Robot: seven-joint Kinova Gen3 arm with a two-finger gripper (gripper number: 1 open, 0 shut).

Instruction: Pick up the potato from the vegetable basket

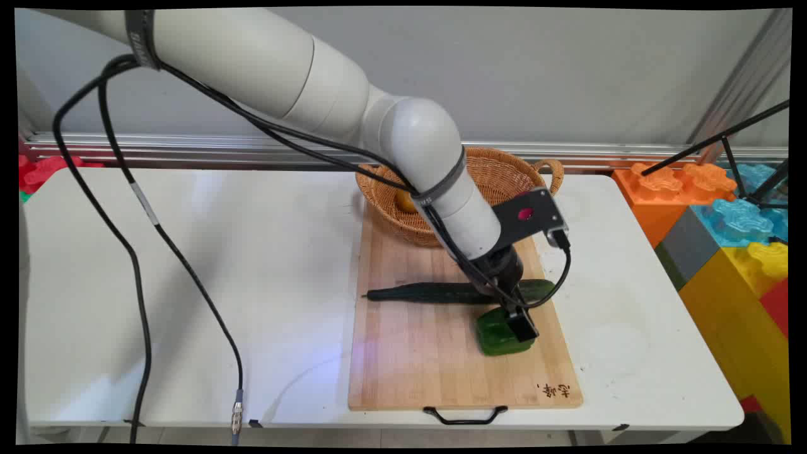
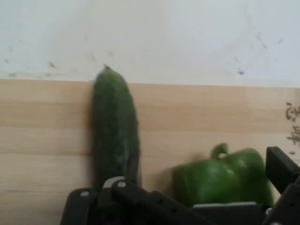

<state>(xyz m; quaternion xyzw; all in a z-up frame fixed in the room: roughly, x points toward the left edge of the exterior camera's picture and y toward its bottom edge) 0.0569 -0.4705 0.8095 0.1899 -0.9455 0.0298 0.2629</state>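
Observation:
My gripper (image 1: pixel 521 325) is down on the wooden cutting board (image 1: pixel 416 366), open, with its fingers astride a green bell pepper (image 1: pixel 493 335). In the hand view the pepper (image 2: pixel 225 176) lies between the fingers, close to the right finger (image 2: pixel 280 169), with a gap to the left finger (image 2: pixel 115 183). A long dark green cucumber (image 1: pixel 435 292) lies across the board just behind the pepper. In the hand view the cucumber (image 2: pixel 115 126) runs up from beside the left finger to the board's edge.
A wicker basket (image 1: pixel 498 173) stands at the board's far end, with a yellow-orange fruit (image 1: pixel 405 201) inside, partly hidden by the arm. Big coloured toy blocks (image 1: pixel 725 214) stand off the table's right side. Black cables (image 1: pixel 132 265) hang over the table's left half.

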